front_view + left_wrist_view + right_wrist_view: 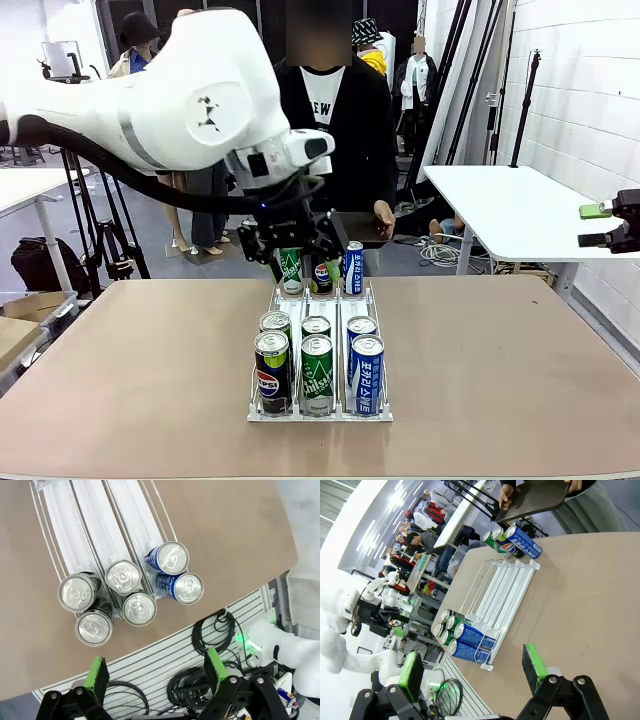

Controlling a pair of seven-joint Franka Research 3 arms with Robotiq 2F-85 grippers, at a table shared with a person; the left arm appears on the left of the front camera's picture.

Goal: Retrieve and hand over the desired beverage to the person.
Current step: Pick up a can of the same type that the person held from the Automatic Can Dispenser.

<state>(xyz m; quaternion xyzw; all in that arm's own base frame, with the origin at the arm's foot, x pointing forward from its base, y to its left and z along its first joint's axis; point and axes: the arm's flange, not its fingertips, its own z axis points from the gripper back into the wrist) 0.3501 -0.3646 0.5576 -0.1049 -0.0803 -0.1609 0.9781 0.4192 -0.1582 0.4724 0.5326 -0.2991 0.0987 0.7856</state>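
Note:
A white wire rack point(318, 300) holds cans in three lanes. Six stand at its near end point(316, 365): Pepsi and green cans on the left, green in the middle, blue on the right. A green, a Pepsi and a blue can point(352, 266) stand at the far end. My left gripper point(290, 245) hangs open above the rack. In the left wrist view its green pads point(97, 672) show at the bottom, apart from the six can tops point(122, 576), touching none. My right gripper point(603, 225) is off at the right, open and empty point(470, 680). The person point(330, 110) stands beyond the table.
The person holds a dark tray point(358, 228) just past the table's far edge, gripped by both hands in the right wrist view point(532, 502). A white side table point(510, 205) stands at the right. Cables point(215, 630) lie below the table's near edge.

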